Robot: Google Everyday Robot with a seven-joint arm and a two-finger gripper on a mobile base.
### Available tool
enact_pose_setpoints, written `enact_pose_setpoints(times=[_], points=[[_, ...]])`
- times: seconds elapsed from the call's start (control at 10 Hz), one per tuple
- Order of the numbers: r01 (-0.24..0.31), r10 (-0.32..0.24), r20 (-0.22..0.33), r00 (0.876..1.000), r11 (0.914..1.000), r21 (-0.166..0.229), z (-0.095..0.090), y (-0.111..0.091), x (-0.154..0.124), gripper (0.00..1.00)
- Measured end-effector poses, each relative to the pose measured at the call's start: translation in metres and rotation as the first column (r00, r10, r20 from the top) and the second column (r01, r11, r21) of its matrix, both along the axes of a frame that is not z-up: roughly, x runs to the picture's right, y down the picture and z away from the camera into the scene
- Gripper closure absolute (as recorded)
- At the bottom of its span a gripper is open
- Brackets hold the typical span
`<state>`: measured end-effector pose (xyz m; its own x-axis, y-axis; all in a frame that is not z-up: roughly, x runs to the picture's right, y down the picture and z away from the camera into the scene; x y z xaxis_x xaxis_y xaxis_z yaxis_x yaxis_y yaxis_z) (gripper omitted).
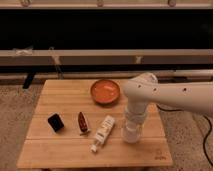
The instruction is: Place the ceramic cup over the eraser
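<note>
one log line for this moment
gripper: raised at cup, right side of table | eraser: left side, uncovered | step: cup not yet over eraser

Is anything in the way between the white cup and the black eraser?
Yes. The squeeze bottle and the reddish-brown object lie on the table between the ceramic cup, under the gripper on the right, and the eraser on the left.

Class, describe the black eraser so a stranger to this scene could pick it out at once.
On the wooden slatted table, look to the left half, far from the robot's gripper at the right front. The small black rounded-corner eraser lies just left of a slim dark reddish-brown object. It alone is black and squarish.
</note>
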<state>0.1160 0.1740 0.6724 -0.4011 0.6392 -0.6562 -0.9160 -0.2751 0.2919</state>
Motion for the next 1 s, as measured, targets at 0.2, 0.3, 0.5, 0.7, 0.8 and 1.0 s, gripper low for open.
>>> enact_pose_setpoints(times=[0.2, 0.3, 0.5, 0.7, 0.8, 1.0], points=[[0.063, -0.067, 0.068, 0.995, 0.9963, 0.059, -0.009, -0.031, -0.038, 1.0], [0.09, -0.097, 0.098, 0.99, 0.9932, 0.073, -0.011, -0.041, -0.057, 1.0], [0.169, -0.19, 0.19, 0.963, 0.9783, 0.12, -0.015, -0.071, -0.112, 1.0], [0.228, -0.262, 0.254, 0.931, 0.9612, 0.154, -0.017, -0.09, -0.152, 1.0], [0.278, -0.321, 0.306, 0.897, 0.9444, 0.175, -0.019, -0.103, -0.185, 1.0], [0.335, -0.389, 0.37, 0.844, 0.9199, 0.205, -0.02, -0.116, -0.227, 1.0]])
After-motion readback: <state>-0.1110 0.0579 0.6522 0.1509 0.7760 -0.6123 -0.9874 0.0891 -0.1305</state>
